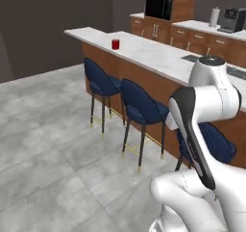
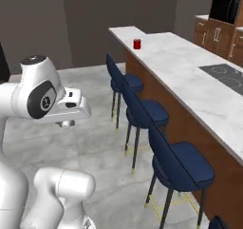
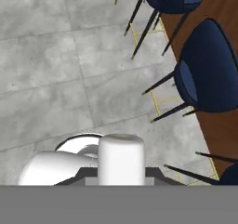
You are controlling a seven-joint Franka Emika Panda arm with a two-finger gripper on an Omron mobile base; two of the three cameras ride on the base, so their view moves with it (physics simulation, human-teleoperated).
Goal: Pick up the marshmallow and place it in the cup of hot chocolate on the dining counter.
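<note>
One gripper (image 3: 121,173), one load: in the hand view the jaws are clamping the marshmallow (image 3: 121,157), a single white stubby cylinder standing upright between the two dark tips. Fingers clenched on it, nothing slack. The piece is hanging over the grey tiled floor (image 3: 56,69), out from the stool side of the dining counter (image 2: 190,71) and not over its marble top.

One cup of hot chocolate (image 1: 115,44), a small red mug, is standing upright on the dining counter near its far end and close to the stool-side edge. From the right base view the same mug (image 2: 137,43) is sitting just in from the far left corner of the top. Mug and marshmallow are well apart. Liquid inside the mug is too small to make out.

Stools (image 2: 142,109): three blue-seated ones are lining the stool-side edge in the right base view, with a sliver of a fourth at the bottom right. The left base view is giving three as well, the nearest partly behind the arm. The hand view is catching three in part.

One black cooktop (image 2: 223,73) is lying flush in the counter top, toward the near end. On the far wall units: one black microwave (image 1: 158,7), one coffee machine (image 1: 232,20), one white roll (image 1: 215,17) just beside it.
</note>
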